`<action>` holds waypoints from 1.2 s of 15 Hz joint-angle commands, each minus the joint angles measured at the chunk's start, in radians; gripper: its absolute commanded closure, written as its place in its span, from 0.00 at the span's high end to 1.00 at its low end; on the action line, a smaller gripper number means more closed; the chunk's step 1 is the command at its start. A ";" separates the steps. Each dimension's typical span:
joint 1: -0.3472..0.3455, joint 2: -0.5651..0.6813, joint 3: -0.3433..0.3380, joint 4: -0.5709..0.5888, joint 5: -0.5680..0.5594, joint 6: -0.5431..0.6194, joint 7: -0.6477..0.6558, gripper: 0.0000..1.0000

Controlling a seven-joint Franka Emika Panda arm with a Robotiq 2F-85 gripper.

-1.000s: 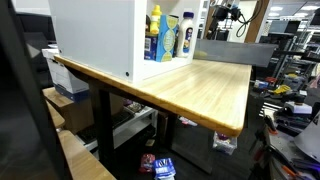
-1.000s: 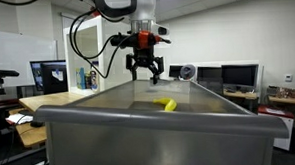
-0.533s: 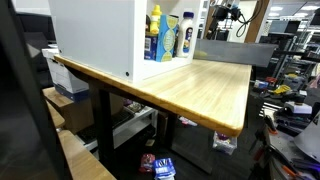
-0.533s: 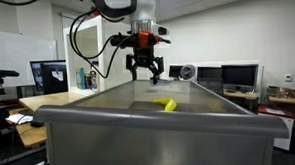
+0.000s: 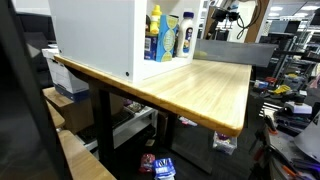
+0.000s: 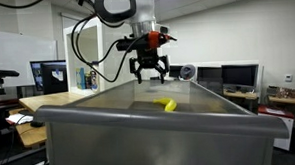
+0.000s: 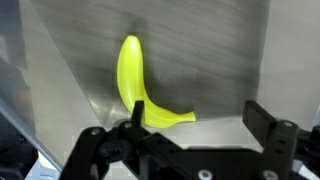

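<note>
Since nothing is held, the gripper (image 6: 149, 79) is found spread apart above the bin (image 6: 140, 138), the banana (image 7: 133, 85) lying loose on its floor.

A pale wooden tabletop (image 5: 200, 90) carries a white cabinet (image 5: 95, 35). Its open side holds a yellow bottle (image 5: 154, 35) and a white bottle (image 5: 170, 40). Beyond them stands a grey bin (image 5: 235, 52). Above it my gripper (image 5: 226, 13) shows as a small dark shape, its jaws indistinct.
</note>
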 commanded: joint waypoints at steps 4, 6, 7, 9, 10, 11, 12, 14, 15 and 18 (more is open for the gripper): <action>-0.036 0.073 0.024 0.010 0.043 0.083 -0.263 1.00; -0.052 0.098 0.035 0.040 0.100 0.030 -0.319 1.00; -0.063 0.111 0.041 0.059 0.139 -0.010 -0.351 1.00; -0.080 0.140 0.051 0.094 0.176 -0.066 -0.392 1.00; -0.085 0.154 0.054 0.112 0.176 -0.080 -0.396 1.00; -0.092 0.166 0.058 0.132 0.178 -0.102 -0.412 1.00; -0.097 0.181 0.062 0.154 0.172 -0.117 -0.422 1.00; -0.097 0.204 0.066 0.182 0.139 -0.120 -0.418 1.00; -0.100 0.215 0.070 0.198 0.133 -0.128 -0.422 1.00; -0.101 0.246 0.079 0.236 0.106 -0.130 -0.414 1.00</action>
